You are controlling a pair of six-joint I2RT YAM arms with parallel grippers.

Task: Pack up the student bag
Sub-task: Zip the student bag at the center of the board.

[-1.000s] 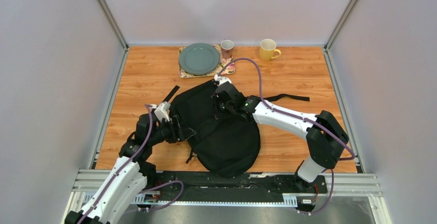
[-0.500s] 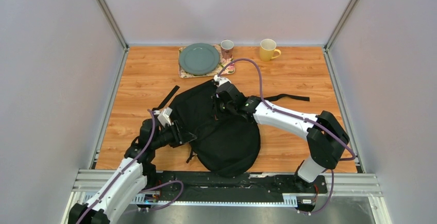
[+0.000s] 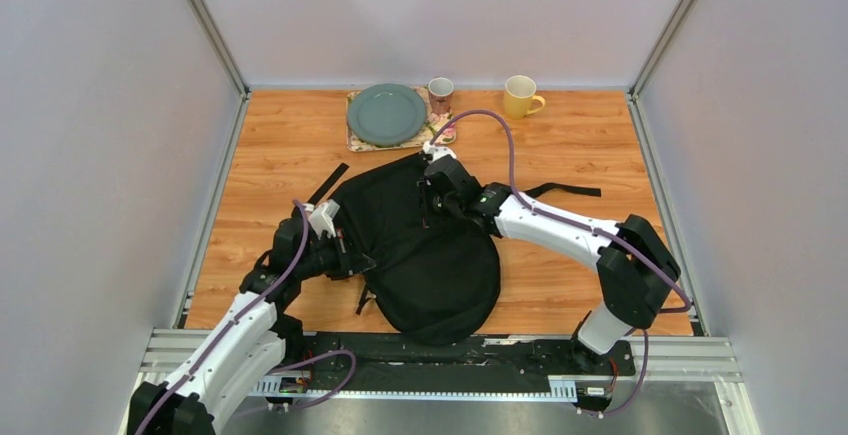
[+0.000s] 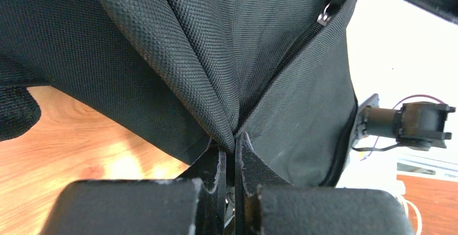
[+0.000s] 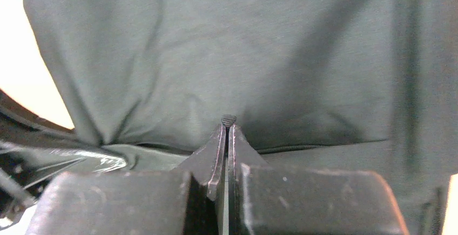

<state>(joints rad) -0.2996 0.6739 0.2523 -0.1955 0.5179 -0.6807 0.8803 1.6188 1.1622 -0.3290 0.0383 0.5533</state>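
Student bag [image 3: 440,265] tugged into shape for packing
Left hand [image 4: 231,138] and right hand [image 5: 227,124], each clenched on its fabric, have barely moved.

Left pincer [image 4: 231,138], right pincer [image 5: 227,127]: jaws together.
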